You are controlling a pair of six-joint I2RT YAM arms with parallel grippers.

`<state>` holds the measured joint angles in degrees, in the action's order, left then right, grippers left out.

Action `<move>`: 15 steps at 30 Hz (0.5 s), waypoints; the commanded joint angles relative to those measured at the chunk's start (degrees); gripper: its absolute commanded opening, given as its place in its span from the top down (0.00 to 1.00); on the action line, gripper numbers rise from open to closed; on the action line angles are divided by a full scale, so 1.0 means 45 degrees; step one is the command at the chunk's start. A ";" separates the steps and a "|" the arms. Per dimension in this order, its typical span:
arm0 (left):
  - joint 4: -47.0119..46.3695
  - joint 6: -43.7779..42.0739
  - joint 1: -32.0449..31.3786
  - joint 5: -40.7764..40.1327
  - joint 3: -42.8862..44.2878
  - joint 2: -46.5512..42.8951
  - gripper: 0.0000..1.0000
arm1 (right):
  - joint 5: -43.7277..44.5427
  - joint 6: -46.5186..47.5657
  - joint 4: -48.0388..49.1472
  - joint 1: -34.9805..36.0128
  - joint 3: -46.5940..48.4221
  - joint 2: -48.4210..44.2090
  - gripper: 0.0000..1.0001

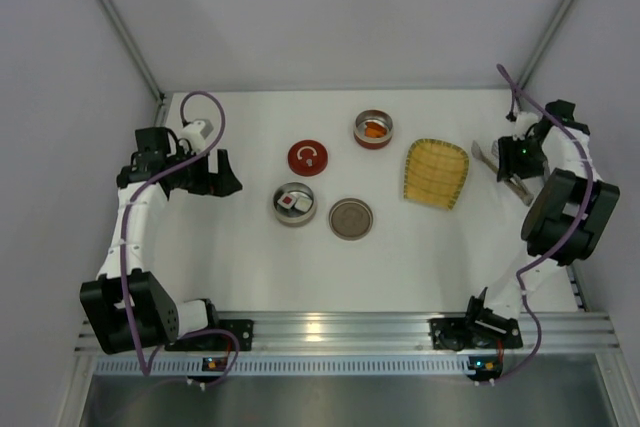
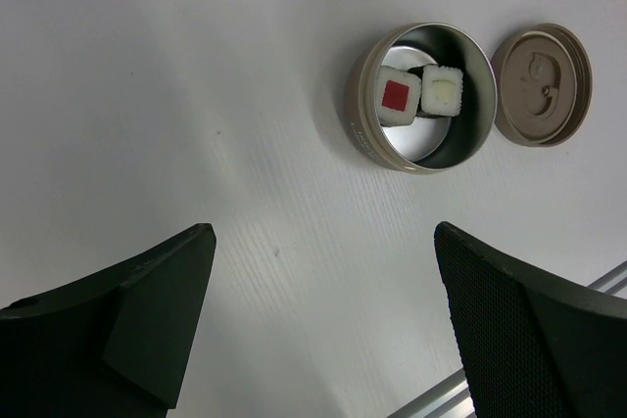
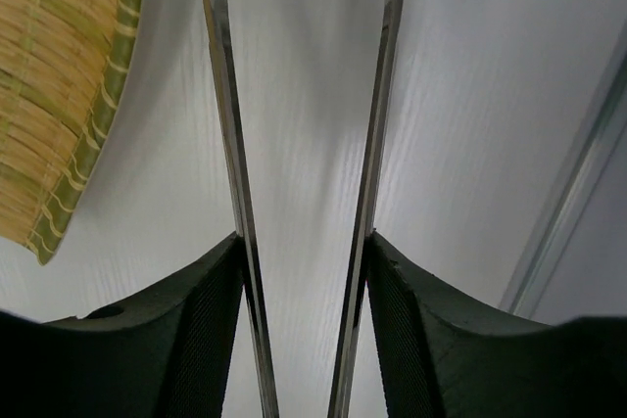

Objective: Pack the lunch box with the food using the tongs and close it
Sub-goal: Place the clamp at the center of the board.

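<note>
The tongs (image 3: 227, 95) run as two slim metal arms straight up the right wrist view, and my right gripper (image 3: 306, 237) is half open around them, one pad against the outside of each arm. From above, the tongs (image 1: 484, 155) lie at the far right under the right gripper (image 1: 507, 165). One open tin (image 1: 293, 204) of the lunch box holds two white food pieces (image 2: 399, 95), one with a red centre. Another tin (image 1: 373, 130) at the back holds orange food. My left gripper (image 2: 323, 232) hangs open and empty above the bare table, near that first tin (image 2: 470, 56).
A red lid (image 1: 308, 156) and a brown lid (image 1: 351, 218) lie flat near the tins. A yellow woven mat (image 1: 437, 173) sits just left of the tongs. The aluminium rail (image 1: 330, 329) borders the near edge.
</note>
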<state>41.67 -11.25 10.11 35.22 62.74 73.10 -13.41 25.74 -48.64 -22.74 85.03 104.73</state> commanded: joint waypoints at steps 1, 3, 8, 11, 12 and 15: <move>-0.0061 -0.0353 0.0058 0.0063 -0.0094 -0.0483 0.02 | -0.0263 0.0432 0.1082 -0.0044 -0.0923 -0.0245 0.49; -0.0061 -0.0353 0.0078 0.0102 -0.0095 -0.0464 0.02 | -0.0165 0.0646 0.1122 -0.0044 -0.1414 -0.0459 0.44; -0.0002 -0.0508 0.0058 0.0200 -0.0114 -0.0522 0.02 | 0.0011 0.1116 0.1064 -0.0044 -0.2567 -0.0987 0.37; 0.0153 -0.0704 0.0078 0.0045 -0.0153 -0.0794 0.02 | 0.0108 0.1370 0.0830 -0.0044 -0.2900 -0.1222 0.31; 0.0193 -0.0743 0.0078 -0.0014 -0.0173 -0.0853 0.02 | 0.0147 0.1487 0.0752 -0.0044 -0.2958 -0.1319 0.15; 0.0388 -0.0957 0.0078 -0.0171 -0.0270 -0.1205 0.02 | 0.0265 0.1624 0.0458 -0.0063 -0.2901 -0.1573 0.09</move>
<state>42.37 -13.50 10.11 34.65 62.04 70.74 -12.38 30.98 -47.16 -22.74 71.61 101.62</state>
